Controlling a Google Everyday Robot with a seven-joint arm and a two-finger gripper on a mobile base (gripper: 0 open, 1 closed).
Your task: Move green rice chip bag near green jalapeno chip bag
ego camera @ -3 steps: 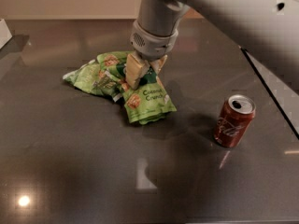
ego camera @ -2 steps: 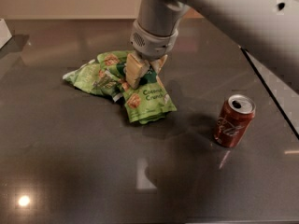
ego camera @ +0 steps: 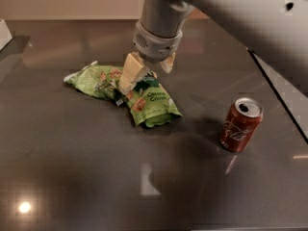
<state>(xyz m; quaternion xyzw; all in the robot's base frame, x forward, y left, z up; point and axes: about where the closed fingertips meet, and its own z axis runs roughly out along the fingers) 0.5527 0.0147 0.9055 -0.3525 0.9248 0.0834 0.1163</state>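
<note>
The green rice chip bag point(ego camera: 153, 106) lies on the dark table, its "Coconut Crunch" face up. Its upper left end touches or overlaps the green jalapeno chip bag point(ego camera: 93, 79), a flatter green bag with white ends lying to its left. My gripper point(ego camera: 150, 69) hangs straight down just over the top end of the rice chip bag. It is open: one cream finger point(ego camera: 131, 74) stands at the bag's left side and the other point(ego camera: 168, 62) to its right, higher up. The jaws do not pinch the bag.
A red Coca-Cola can point(ego camera: 241, 124) stands upright to the right of the bags. A white object point(ego camera: 4, 32) sits at the far left edge. The table's right edge point(ego camera: 281, 100) runs diagonally behind the can.
The fingers have spread apart and the gripper has risen slightly off the rice chip bag. The bag stays lying against the jalapeno bag. The can has not moved.
</note>
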